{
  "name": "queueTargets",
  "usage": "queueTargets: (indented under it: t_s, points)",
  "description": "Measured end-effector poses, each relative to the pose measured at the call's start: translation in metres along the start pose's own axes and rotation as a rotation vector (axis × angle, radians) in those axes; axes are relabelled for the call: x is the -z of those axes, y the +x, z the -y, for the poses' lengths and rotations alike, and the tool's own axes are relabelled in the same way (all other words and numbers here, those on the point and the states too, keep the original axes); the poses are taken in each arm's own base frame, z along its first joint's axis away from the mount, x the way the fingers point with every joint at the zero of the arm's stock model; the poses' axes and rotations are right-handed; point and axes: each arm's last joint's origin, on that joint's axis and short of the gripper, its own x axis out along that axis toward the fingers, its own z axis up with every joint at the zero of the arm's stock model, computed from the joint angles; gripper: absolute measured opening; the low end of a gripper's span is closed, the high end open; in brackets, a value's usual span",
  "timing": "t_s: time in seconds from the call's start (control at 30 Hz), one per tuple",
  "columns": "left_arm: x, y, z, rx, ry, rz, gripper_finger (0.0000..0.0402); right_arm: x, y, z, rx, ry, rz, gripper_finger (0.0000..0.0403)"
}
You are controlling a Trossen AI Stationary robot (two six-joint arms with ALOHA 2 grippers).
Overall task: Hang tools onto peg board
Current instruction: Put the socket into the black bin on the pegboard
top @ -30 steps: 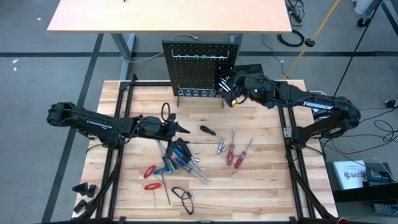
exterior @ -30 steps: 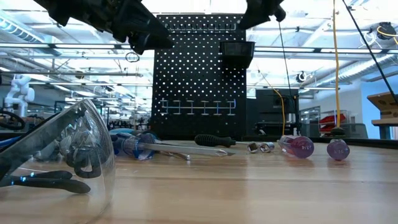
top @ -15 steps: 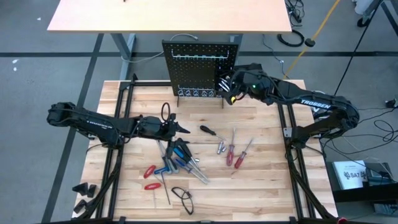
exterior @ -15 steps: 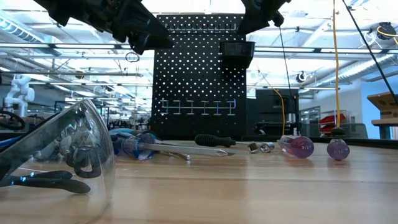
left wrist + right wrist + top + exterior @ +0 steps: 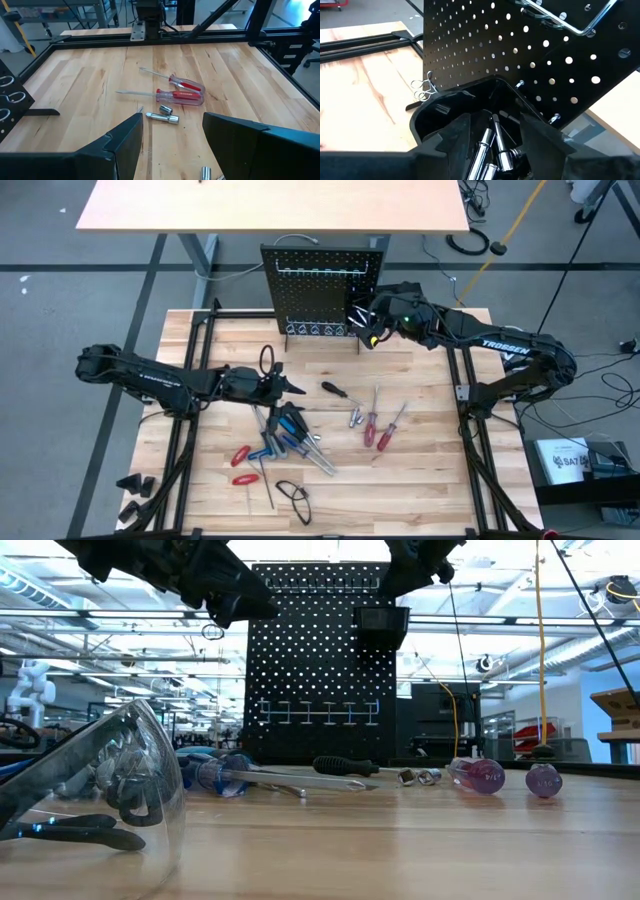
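Right gripper (image 5: 492, 131) sits over the bin (image 5: 437, 117) on the peg board (image 5: 322, 290), fingers narrowly parted around silver bits (image 5: 502, 160); release straight down. Left gripper (image 5: 172, 131) waits open, well off the board.

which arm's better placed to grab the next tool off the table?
Left, probably. The left hand hangs open over the table, close to the black-handled screwdriver and the tool pile. The right hand is up at the peg board, over its bin.
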Motion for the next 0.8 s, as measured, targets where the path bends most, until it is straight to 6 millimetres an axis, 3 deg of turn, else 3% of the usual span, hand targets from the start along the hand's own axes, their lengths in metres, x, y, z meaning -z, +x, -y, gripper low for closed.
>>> queueTargets:
  t_s: [0.23,0.53,0.7,0.8]
  points:
    - [0.001,0.002,0.002,0.08,0.0,-0.006,0.0215,0.0,-0.006,-0.012,-0.042,-0.022,0.016,0.0165]
    - [0.02,0.023,0.006,0.193,0.024,-0.092,0.0215,0.006,-0.031,-0.052,-0.232,-0.06,0.015,0.0164]
    - [0.033,0.043,0.012,0.232,0.1,-0.093,0.0215,0.024,-0.049,-0.081,-0.397,-0.093,-0.105,0.0164]
    - [0.043,0.056,0.014,0.238,0.106,-0.092,0.0215,0.049,-0.054,-0.106,-0.461,-0.176,-0.146,0.0164]
